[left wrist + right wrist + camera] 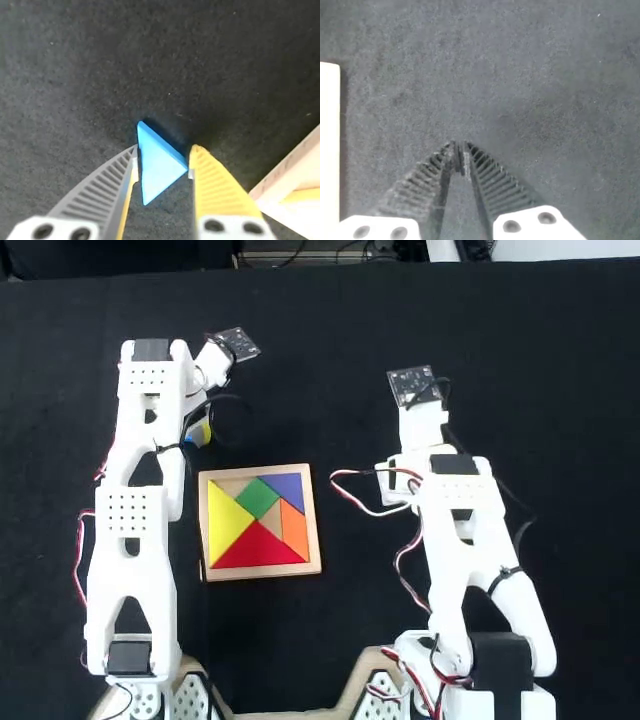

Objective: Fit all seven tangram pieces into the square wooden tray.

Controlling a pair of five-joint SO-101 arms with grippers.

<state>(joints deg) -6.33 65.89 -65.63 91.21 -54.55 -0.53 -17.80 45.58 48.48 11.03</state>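
Tray point(313, 520) lacks two pieces; left fingers point(215, 185) pinch the blue triangle point(157, 165): lift level, turn it to fit. Right fingers point(487, 180) closed, empty.

A blue triangle point(157, 167) sits beside the part-filled wooden tray point(262, 571).

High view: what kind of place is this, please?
Probably a robotics test bench: a black cloth-covered table, the white left arm and right arm side by side, a wooden tangram tray between them.
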